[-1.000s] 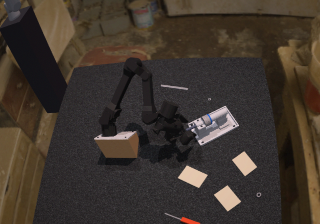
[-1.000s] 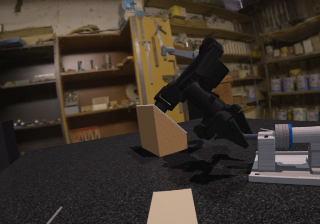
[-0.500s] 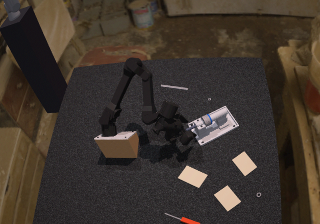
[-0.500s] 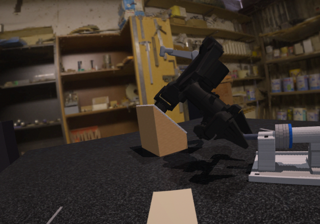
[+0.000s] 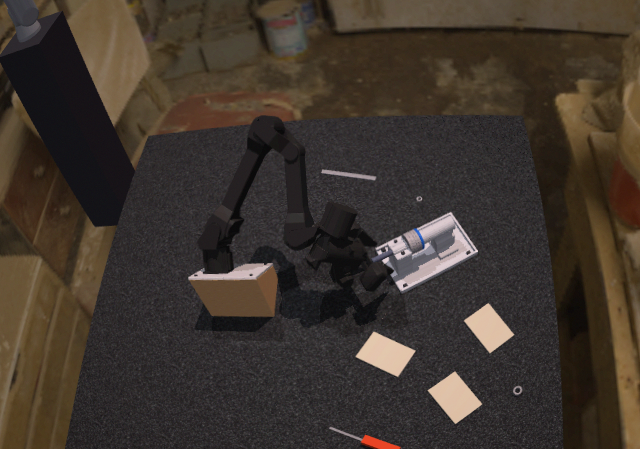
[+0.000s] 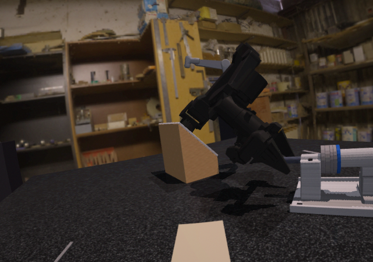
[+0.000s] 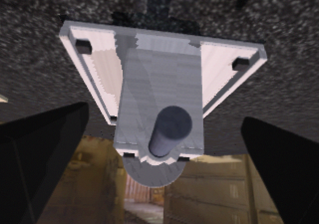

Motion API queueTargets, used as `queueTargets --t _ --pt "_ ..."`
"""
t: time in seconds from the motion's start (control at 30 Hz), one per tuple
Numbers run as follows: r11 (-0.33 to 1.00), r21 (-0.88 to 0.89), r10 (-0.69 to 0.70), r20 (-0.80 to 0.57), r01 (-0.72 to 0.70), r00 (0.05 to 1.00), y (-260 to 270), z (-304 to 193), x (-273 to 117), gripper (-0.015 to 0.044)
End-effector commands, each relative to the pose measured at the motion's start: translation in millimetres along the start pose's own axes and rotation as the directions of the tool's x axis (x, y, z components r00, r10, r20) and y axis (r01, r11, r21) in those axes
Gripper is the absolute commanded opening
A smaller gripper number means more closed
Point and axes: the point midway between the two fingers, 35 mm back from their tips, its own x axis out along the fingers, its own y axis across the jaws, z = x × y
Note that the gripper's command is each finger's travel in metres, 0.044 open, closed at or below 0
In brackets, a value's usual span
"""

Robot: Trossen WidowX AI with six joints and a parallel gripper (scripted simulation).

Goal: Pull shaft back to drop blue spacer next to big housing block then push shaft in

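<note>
My gripper (image 5: 383,257) (image 6: 290,164) (image 7: 167,116) is open, its fingers on either side of the shaft's free end with nothing held. The dark grey shaft (image 6: 295,159) (image 7: 172,123) sticks out of the white support post (image 6: 310,177) (image 7: 161,80). Beyond the post, several grey spacers (image 5: 412,240) (image 6: 328,159) sit side by side. The blue spacer (image 5: 421,238) (image 6: 338,159) is in line with them, against the big white housing (image 5: 440,229) (image 6: 358,157). In the wrist view the blue spacer is hidden. The shaft inside the spacers and housing is hidden.
The fixture stands on a white rimmed base (image 5: 439,272) (image 6: 331,210). Three beige tiles (image 5: 385,353) (image 5: 488,328) (image 5: 454,397), two small rings (image 5: 419,198) (image 5: 517,390), a thin bar (image 5: 348,175) and a red-handled screwdriver (image 5: 379,442) lie around. A wooden block (image 5: 240,298) (image 6: 199,166) carries the arm.
</note>
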Motion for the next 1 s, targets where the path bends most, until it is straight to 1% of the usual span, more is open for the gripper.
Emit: queueTargets --t 0.0,0.3,0.97 --pt "1.000 0.004 0.004 -0.001 -0.004 1.000 0.7 -0.1 4.0 0.0440" --pt "1.000 0.004 0.003 -0.002 -0.003 1.000 0.4 -0.1 16.9 0.0440" --pt "1.000 0.004 0.003 -0.002 -0.003 1.000 0.4 -0.1 17.1 0.0440"
